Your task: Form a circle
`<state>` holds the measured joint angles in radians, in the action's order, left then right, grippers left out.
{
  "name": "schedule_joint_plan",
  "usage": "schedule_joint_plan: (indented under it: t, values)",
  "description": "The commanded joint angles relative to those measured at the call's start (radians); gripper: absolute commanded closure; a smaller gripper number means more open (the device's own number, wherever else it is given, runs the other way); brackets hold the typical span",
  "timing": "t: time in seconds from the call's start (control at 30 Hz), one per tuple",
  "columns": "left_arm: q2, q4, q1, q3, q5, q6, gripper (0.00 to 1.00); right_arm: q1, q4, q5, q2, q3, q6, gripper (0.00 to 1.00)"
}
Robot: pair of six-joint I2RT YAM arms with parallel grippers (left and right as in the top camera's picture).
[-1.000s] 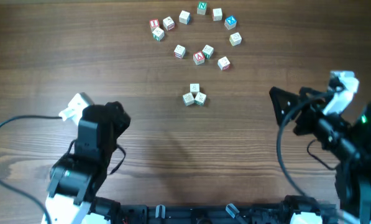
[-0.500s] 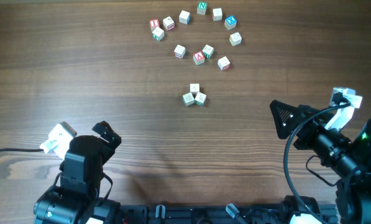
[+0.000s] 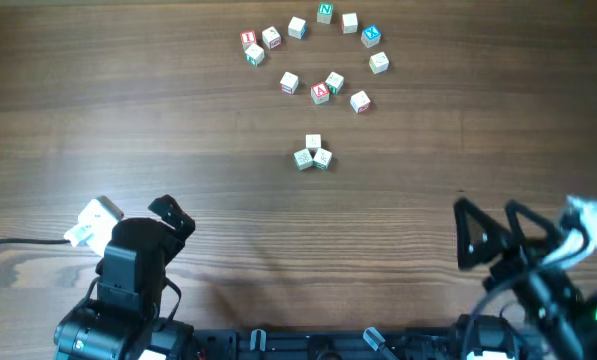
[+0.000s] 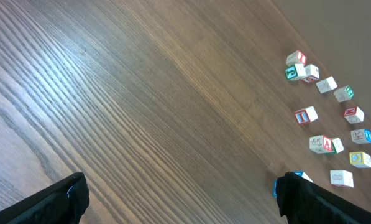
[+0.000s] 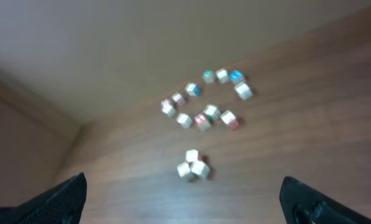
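Observation:
Several small pale letter cubes lie in a loose, broken ring (image 3: pixel 318 55) at the far middle of the table; the circle is not closed. A tight cluster of three cubes (image 3: pixel 313 155) sits apart, nearer to me. My left gripper (image 3: pixel 166 215) is open and empty at the front left, far from the cubes. The left wrist view has wide-apart fingers (image 4: pixel 70 194) over bare wood, with cubes (image 4: pixel 325 115) at its right edge. My right gripper (image 3: pixel 493 238) is open and empty at the front right. Its blurred wrist view shows the cluster (image 5: pixel 192 165) ahead and the ring cubes (image 5: pixel 207 99) beyond.
The wooden table (image 3: pixel 128 110) carries only the cubes. A black cable (image 3: pixel 18 245) trails from the left arm along the front left. A pale wall (image 5: pixel 110 37) stands behind the table's far edge in the right wrist view.
The right arm has drawn back toward the front edge, jaws still open. The left arm retreated to the front left and opened its jaws, then held still. The cubes have not moved.

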<state>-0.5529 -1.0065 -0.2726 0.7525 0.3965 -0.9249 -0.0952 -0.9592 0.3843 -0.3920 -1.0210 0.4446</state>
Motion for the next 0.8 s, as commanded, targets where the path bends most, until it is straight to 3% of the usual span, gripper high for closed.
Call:
schedule_joint_plan:
  t: [0.0,0.17,0.33,0.4,0.53,0.6,0.7,0.77]
  values:
    - [0.003,-0.001,0.005,-0.001,0.023,0.005,0.00,-0.002,-0.001,-0.209,0.115,0.039,0.002,0.00]
    - [0.003,-0.002,0.005,-0.001,0.023,0.005,0.00,-0.003,0.438,-0.246,0.394,0.365,0.003,0.01]
    - [0.003,-0.002,0.005,-0.001,0.023,0.005,0.00,0.038,1.051,-0.211,0.389,0.764,0.008,0.00]
    - [0.003,-0.002,0.005,-0.001,0.023,0.005,0.00,0.038,1.191,-0.241,0.389,0.880,0.059,0.00]
    - [0.003,-0.002,0.005,-0.001,0.023,0.005,0.00,0.038,1.236,-0.322,0.389,1.017,0.169,0.00]
    - [0.003,-0.002,0.005,-0.001,0.023,0.005,0.00,0.038,1.156,-0.327,0.389,1.017,0.167,0.00]
    - [0.003,-0.002,0.005,-0.001,0.023,0.005,0.00,0.038,0.950,-0.359,0.389,1.017,0.153,0.00]
    - [0.003,-0.002,0.005,-0.001,0.023,0.005,0.00,0.040,0.963,-0.305,0.389,1.016,0.042,0.00]
